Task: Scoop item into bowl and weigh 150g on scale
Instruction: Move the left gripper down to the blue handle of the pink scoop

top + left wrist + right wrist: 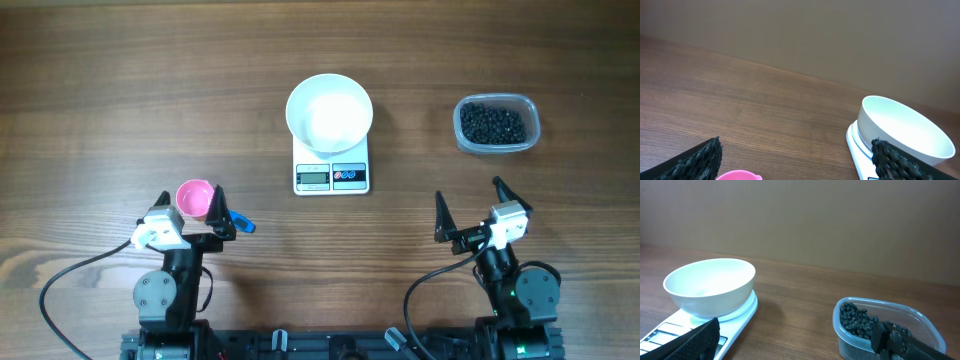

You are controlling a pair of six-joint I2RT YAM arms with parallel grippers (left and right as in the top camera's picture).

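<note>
**Both claws released over a brown wooden table, beads in their tub**

From overhead, the table (120,90) is dark brown wood with a long grain that runs left to right. The white bowl (329,110) stands on the scale (331,176) at the middle of the far half. The black beads (492,124) lie in a clear tub (531,128) to the right of the bowl, apart from it. The left gripper (190,195) is spread wide and holds nothing; a pink scoop cup (194,197) sits on the table between its fingers, and a blue piece (241,223) lies just beside it. The right gripper (468,190) is also wide apart and holds nothing, with only bare wood between its fingers.

In the left wrist view, the two dark fingers (695,160) stand far apart at the lower corners. The wood reaches back to a plain beige wall (800,30). The bowl (905,130) is on the scale at the right, and the rim of the pink scoop cup (737,175) shows at the bottom edge.

In the right wrist view, the fingers (695,340) are again wide apart. The bowl (710,287) on the scale (742,314) is at the left and the tub of beads (857,320) at the right, both before the same beige wall.
</note>
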